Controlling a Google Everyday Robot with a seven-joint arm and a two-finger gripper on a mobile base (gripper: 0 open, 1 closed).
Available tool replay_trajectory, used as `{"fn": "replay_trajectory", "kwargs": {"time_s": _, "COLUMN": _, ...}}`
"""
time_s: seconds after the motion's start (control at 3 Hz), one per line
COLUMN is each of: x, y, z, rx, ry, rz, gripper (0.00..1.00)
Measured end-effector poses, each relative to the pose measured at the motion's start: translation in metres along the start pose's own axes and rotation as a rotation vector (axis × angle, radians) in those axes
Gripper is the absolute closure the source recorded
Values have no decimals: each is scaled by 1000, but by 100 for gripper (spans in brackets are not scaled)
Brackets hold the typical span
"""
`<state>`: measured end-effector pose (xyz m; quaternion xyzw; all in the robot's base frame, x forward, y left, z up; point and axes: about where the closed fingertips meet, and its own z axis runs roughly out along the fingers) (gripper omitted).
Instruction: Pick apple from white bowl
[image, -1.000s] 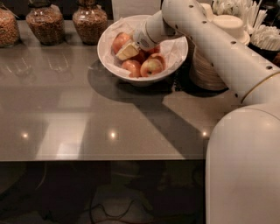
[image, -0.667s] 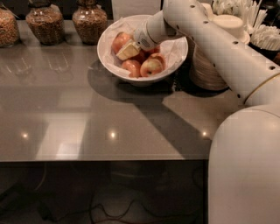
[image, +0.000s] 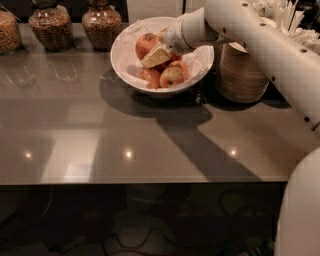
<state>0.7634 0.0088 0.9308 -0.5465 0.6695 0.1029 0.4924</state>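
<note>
The white bowl (image: 122, 57) stands at the back middle of the grey table, lined with white crinkled paper and holding several apples. The largest, orange-red apple (image: 144, 44) lies at the bowl's upper left. My gripper (image: 156, 55) reaches in from the right and is down among the apples, touching the lower right side of that apple. Two smaller apples (image: 171, 76) lie in front of the gripper. The white arm (image: 260, 45) hides the bowl's back right part.
Glass jars of grains (image: 49, 26) stand along the back left edge. A stack of tan paper bowls (image: 242, 75) stands just right of the white bowl, under the arm. White utensils (image: 287, 20) are behind it. My base (image: 302, 210) fills the lower right corner.
The gripper has shifted slightly to the right inside the bowl. The orange-red apple shows a little more. The bowl has not moved.
</note>
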Motion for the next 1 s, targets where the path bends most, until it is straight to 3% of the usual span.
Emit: {"fn": "replay_trajectory", "kwargs": {"time_s": 1.0, "x": -7, "y": 63, "z": -108, "rx": 6, "ry": -46, "rz": -37, "gripper": 100}}
